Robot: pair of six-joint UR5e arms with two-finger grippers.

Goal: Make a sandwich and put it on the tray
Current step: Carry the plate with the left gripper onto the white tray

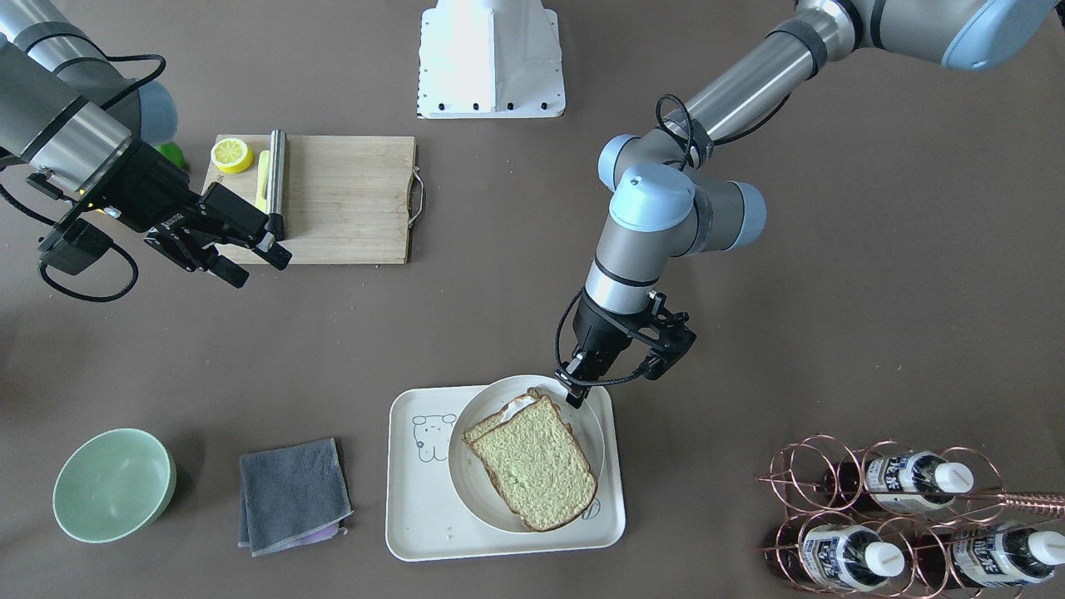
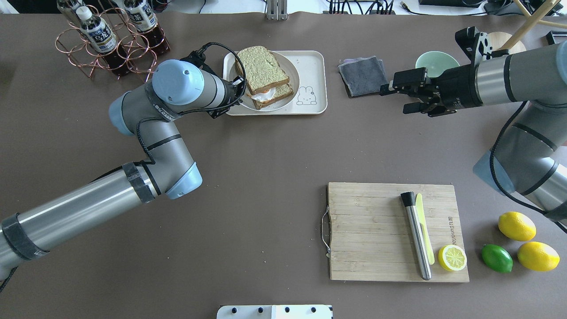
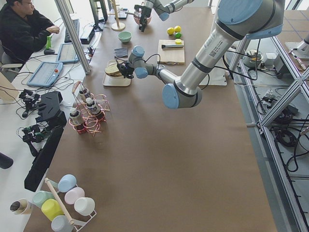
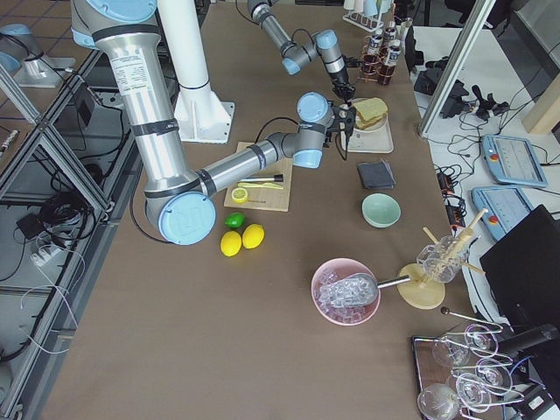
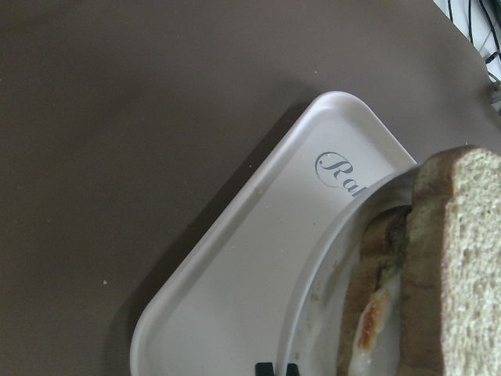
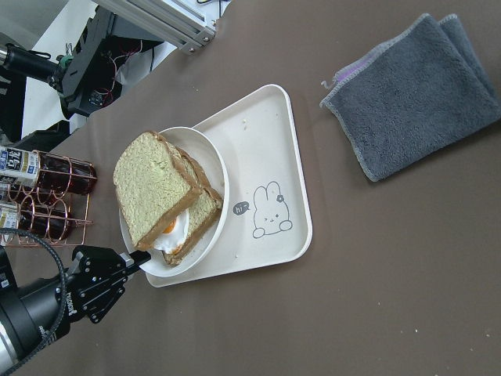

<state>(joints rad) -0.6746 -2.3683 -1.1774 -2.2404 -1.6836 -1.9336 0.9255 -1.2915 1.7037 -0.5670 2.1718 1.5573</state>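
Observation:
The sandwich (image 1: pixel 532 457) is two bread slices with a fried egg (image 6: pixel 168 235) between them, the top slice shifted askew. It lies on a round white plate (image 1: pixel 462 491), which sits on the cream tray (image 1: pixel 416 516) with the rabbit drawing. My left gripper (image 1: pixel 574 391) is at the plate's rim on the robot-facing side, fingers close together on the rim; the left wrist view shows the tips (image 5: pixel 274 368) by the plate edge and the tray (image 5: pixel 258 258). My right gripper (image 2: pixel 396 95) is open and empty, held above the table beside the grey cloth.
A grey cloth (image 2: pixel 363 75) and a green bowl (image 2: pixel 436 62) lie right of the tray. A copper rack of bottles (image 2: pixel 110 40) stands left of it. A wooden cutting board (image 2: pixel 372 230) holds a knife, a steel rod and a half lemon (image 2: pixel 452 258); lemons and a lime lie beside it.

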